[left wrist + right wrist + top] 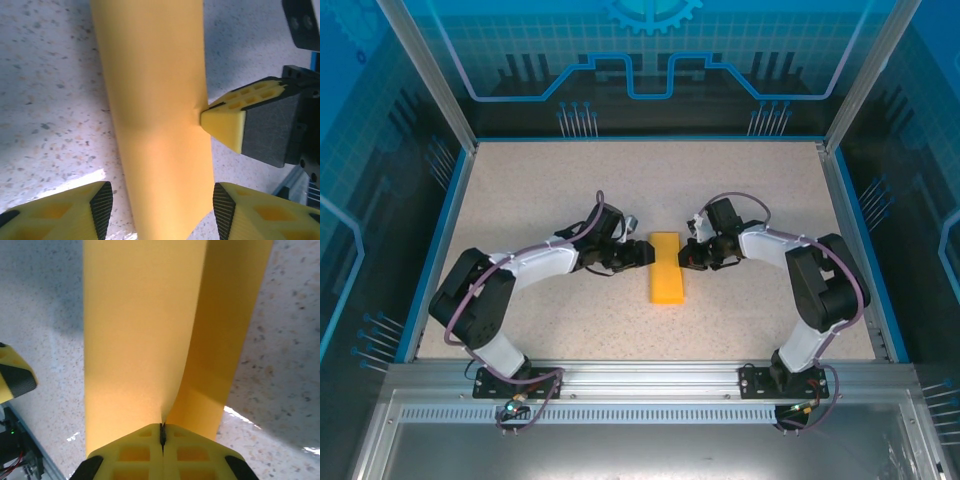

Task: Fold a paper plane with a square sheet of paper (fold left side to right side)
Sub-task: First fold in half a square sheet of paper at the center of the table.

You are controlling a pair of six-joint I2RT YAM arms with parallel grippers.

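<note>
The square sheet of paper [666, 267], folded into a narrow strip, lay mid-counter [550, 190]. The right tool [162, 434] was clenched on the edge of its raised upper layer. The left tool [160, 200] stood released, one finger on either side of the strip.

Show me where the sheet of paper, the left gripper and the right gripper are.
sheet of paper [667, 268], top view, middle of the folded strip.
left gripper [162, 207], left wrist view, midway between its open fingertips.
right gripper [162, 430], right wrist view, seam between its shut fingertips.
</note>
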